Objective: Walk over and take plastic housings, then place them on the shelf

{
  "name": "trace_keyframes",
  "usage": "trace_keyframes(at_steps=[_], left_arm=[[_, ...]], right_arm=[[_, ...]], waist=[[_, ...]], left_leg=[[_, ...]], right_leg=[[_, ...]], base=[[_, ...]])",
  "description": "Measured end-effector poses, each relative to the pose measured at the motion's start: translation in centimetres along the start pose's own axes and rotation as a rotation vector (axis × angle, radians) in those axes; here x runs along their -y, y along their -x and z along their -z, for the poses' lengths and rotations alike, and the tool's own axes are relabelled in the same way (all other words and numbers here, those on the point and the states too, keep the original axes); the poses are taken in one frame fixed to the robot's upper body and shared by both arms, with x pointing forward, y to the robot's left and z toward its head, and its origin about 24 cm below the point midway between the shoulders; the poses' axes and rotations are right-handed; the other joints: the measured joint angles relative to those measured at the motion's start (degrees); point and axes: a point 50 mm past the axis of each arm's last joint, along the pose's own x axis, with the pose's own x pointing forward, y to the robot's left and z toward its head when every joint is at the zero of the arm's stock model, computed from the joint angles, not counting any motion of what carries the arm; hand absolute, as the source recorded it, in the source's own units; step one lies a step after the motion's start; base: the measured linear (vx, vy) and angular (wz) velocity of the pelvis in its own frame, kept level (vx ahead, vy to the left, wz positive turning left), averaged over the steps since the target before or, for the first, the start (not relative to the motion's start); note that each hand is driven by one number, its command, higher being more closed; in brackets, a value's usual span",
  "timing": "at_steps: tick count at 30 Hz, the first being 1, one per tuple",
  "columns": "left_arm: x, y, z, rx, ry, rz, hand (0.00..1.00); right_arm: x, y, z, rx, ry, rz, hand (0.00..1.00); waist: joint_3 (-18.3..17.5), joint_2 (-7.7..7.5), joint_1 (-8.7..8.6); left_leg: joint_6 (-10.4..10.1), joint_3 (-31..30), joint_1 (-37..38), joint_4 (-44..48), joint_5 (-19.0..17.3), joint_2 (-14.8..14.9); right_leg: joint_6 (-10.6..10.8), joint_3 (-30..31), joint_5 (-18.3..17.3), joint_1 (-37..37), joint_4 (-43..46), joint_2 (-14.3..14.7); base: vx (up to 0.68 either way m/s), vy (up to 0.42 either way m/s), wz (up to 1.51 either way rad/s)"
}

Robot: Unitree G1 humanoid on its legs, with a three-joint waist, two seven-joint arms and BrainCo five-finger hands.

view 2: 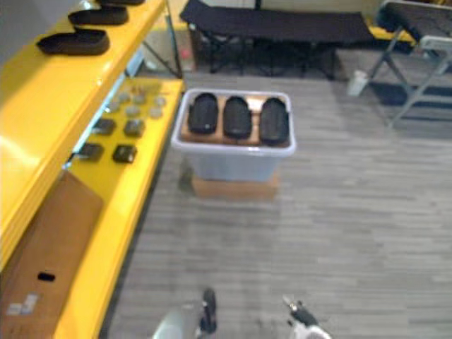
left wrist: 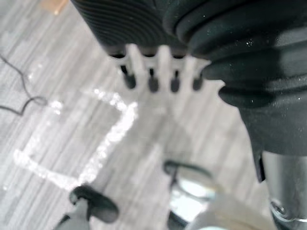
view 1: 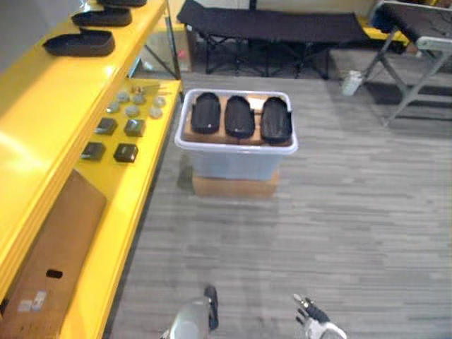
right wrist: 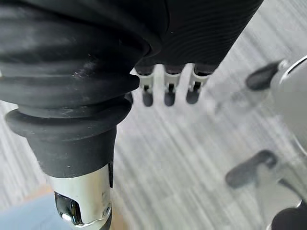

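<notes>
Three black oval plastic housings (view 1: 205, 112) (view 1: 239, 116) (view 1: 276, 119) lie side by side in a pale plastic bin (view 1: 236, 147) on the floor ahead. Three more black housings (view 1: 79, 44) (view 1: 102, 17) rest on the top board of the yellow shelf (view 1: 63, 106) at the left. My left hand (view 1: 191, 323) and right hand (view 1: 316, 323) hang low at the near edge, well short of the bin. In the wrist views the left hand's fingers (left wrist: 151, 72) and the right hand's fingers (right wrist: 168, 86) are straight over bare floor, holding nothing.
The bin stands on a cardboard box (view 1: 235, 186) close to the shelf's lower board, which carries small dark blocks (view 1: 126, 152), grey discs (view 1: 134, 106) and a brown cardboard sheet (view 1: 56, 254). A black folding cot (view 1: 275, 28) and a grey frame (view 1: 417, 63) stand behind.
</notes>
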Motion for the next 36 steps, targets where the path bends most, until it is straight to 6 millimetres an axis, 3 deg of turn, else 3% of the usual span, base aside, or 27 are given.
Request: trace_keyframes(at_steps=[1,2,3,5,7,8,10,12,14,15,16,17,18,20,22,24,25,26,29,31,35,36], left_arm=[[0.0,0.0,-0.2,0.012,-0.031,-0.007,0.00],[0.0,0.0,-0.3,0.018,-0.042,-0.010,0.00],[0.0,0.0,-0.7,0.038,-0.068,-0.016,0.00],[0.3,0.1,-2.3,0.089,-0.073,-0.013,0.00],[1.3,0.3,-4.4,0.154,-0.074,0.013,0.00],[2.0,0.5,-5.6,0.188,-0.069,0.035,0.00],[2.6,0.7,-6.7,0.215,-0.042,0.064,0.00],[3.2,0.8,-7.0,0.229,-0.031,0.086,0.00],[3.8,1.0,-7.3,0.240,-0.028,0.100,0.00],[4.4,0.8,-6.4,0.213,-0.008,0.108,0.00],[5.2,0.7,-4.9,0.166,0.055,0.124,0.00],[5.5,0.7,-4.8,0.165,0.090,0.135,0.00],[5.7,0.8,-5.2,0.176,0.113,0.127,0.00],[5.6,0.7,-4.8,0.155,0.116,0.109,0.00],[5.7,0.8,-4.9,0.155,0.118,0.114,0.00],[5.7,0.8,-5.0,0.160,0.112,0.118,0.00],[5.7,0.8,-5.0,0.161,0.110,0.122,0.00],[5.3,0.7,-5.1,0.163,0.107,0.121,0.00],[4.1,0.7,-5.4,0.176,0.056,0.087,0.00],[3.8,0.7,-6.0,0.191,0.017,0.074,0.00],[3.7,0.8,-6.3,0.202,-0.043,0.056,0.00],[3.8,0.8,-6.3,0.204,-0.055,0.056,0.00]], right_arm=[[-0.2,0.0,0.3,-0.014,-0.005,-0.003,0.00],[-0.2,0.0,0.8,-0.033,-0.011,-0.002,0.00],[0.2,0.3,1.5,-0.047,-0.019,0.008,0.00],[0.7,0.4,1.2,-0.036,-0.016,0.012,0.00],[0.7,0.4,0.9,-0.011,-0.021,0.006,0.00],[0.7,0.4,0.6,0.008,-0.032,0.006,0.00],[1.1,0.5,0.8,0.006,-0.039,0.018,0.00],[2.0,0.9,1.9,-0.028,-0.032,0.046,0.00],[2.7,1.5,3.9,-0.096,-0.052,0.075,0.00],[3.7,1.8,4.0,-0.112,-0.061,0.113,0.00],[4.3,2.0,4.1,-0.123,-0.057,0.138,0.00],[4.5,2.0,4.0,-0.122,-0.055,0.145,0.00],[4.7,2.0,3.8,-0.119,-0.052,0.155,0.00],[5.0,2.1,3.7,-0.120,-0.048,0.170,0.00],[4.9,1.9,3.4,-0.114,-0.039,0.167,0.00],[4.7,1.7,2.3,-0.073,-0.035,0.163,0.00],[4.4,1.4,1.6,-0.047,-0.036,0.157,0.00],[4.3,1.4,1.4,-0.035,-0.031,0.155,0.00],[2.9,1.2,2.4,-0.064,0.020,0.107,0.00],[2.9,1.3,2.7,-0.076,0.082,0.099,0.00],[2.2,1.3,2.6,-0.057,0.270,-0.012,0.00],[0.8,1.1,2.0,-0.020,0.448,-0.119,0.00]], waist=[[0.1,-0.12,0.03],[0.1,-0.22,-0.33],[0.1,-0.12,-0.53],[0.3,0.38,-0.71],[0.5,1.27,-1.35],[0.4,1.85,-2.10],[0.2,2.07,-2.61],[-0.2,1.24,-3.59],[-1.0,0.18,-3.59],[-1.4,1.90,-3.69],[-2.3,4.33,-3.51],[-2.6,4.92,-3.60],[-2.2,5.12,-3.57],[-1.8,5.70,-3.55],[-1.9,5.32,-2.93],[-2.0,5.11,-2.67],[-2.0,5.18,-2.58],[-2.0,5.09,-1.67],[-3.5,1.34,-2.00],[-3.4,0.02,-2.06],[-3.6,-0.67,-2.23],[-3.6,-0.74,-2.21]], left_leg=[[-0.1,0.2,3.3,-2.6,-0.4,-0.5],[-0.4,0.4,5.5,-4.0,-0.5,-0.9],[-0.6,0.8,8.5,-5.2,-0.9,-1.0],[-1.9,1.1,12.3,-5.4,-2.2,-0.6],[-2.1,0.4,14.1,-5.2,-4.2,1.4],[-2.9,-0.2,14.8,-4.7,-5.4,3.1],[-4.9,-0.4,16.4,-4.0,-7.3,5.2],[-6.8,-2.1,17.6,-2.1,-10.0,6.0],[-8.8,-3.6,18.0,-0.8,-12.6,6.5],[-10.3,-3.9,18.8,-0.3,-14.0,9.3],[-11.4,-3.6,18.1,3.1,-14.1,11.8],[-12.3,-4.0,14.7,10.1,-13.0,13.3],[-12.0,-5.4,9.3,22.1,-10.8,15.5],[-12.0,-4.7,6.2,32.0,-10.9,17.6],[-11.8,-2.5,5.6,28.5,-11.0,15.9],[-12.1,-1.9,4.7,15.9,-10.8,11.5],[-12.1,-2.0,4.0,6.1,-8.4,9.3],[-8.4,-1.8,4.5,0.5,-0.4,8.1],[-6.6,-0.5,8.0,-7.2,2.2,4.5],[-6.1,-0.6,8.3,-8.8,2.7,3.1],[-5.1,-2.0,10.4,-13.0,3.4,0.9],[-4.9,-2.4,11.1,-13.9,3.5,0.6]], right_leg=[[4.0,0.2,0.8,-5.7,13.2,-1.7],[4.9,-0.3,-2.1,-9.5,20.9,-2.7],[3.6,-2.0,-5.2,-12.6,23.7,-3.7],[1.8,-6.6,-8.2,-14.9,15.8,-4.0],[2.4,-7.4,-7.5,-17.8,7.3,-2.0],[3.5,-7.4,-5.5,-20.4,2.9,-1.0],[3.2,-6.8,-0.7,-22.8,-1.8,-0.2],[2.7,-6.1,3.2,-23.7,-2.5,-0.5],[0.6,-5.7,7.5,-23.5,-3.2,-0.5],[-0.9,-6.6,7.4,-23.8,-0.5,1.5],[-2.0,-7.3,4.9,-23.7,0.4,3.8],[-2.7,-8.2,3.7,-23.2,0.6,4.4],[-3.0,-8.6,2.2,-20.8,-0.1,5.2],[-3.8,-10.0,2.0,-13.7,-4.0,6.5],[-3.8,-9.8,2.0,-8.0,-7.9,6.2],[-3.3,-9.4,2.3,-5.5,-10.6,5.2],[-2.8,-8.8,2.5,-4.9,-12.0,5.1],[-2.2,-7.6,2.2,-4.5,-12.3,5.2],[-0.4,-7.5,1.5,-4.7,-12.9,2.3],[0.2,-8.3,1.1,-4.7,-12.9,1.0],[0.9,-10.0,1.0,-4.0,-12.2,-0.6],[1.4,-10.6,1.3,-3.8,-11.7,-0.8]], base=[[0.30,0.109,-0.21],[0.36,0.112,-0.15],[0.29,0.075,-0.06],[0.28,0.020,-0.02],[0.30,-0.063,0.11],[0.33,-0.100,0.12],[0.28,-0.140,0.14],[0.36,-0.247,0.36],[0.46,-0.361,0.36],[0.57,-0.386,0.14],[0.55,-0.378,0.12],[0.44,-0.291,0.16],[0.33,-0.258,0.23],[0.42,-0.247,0.23],[0.39,-0.168,-0.01],[0.31,-0.053,-0.20],[0.31,0.044,-0.43],[0.36,0.079,-0.47],[0.32,0.087,-0.08],[0.19,0.064,0.16],[0.18,0.077,0.26],[0.15,0.066,0.21]])
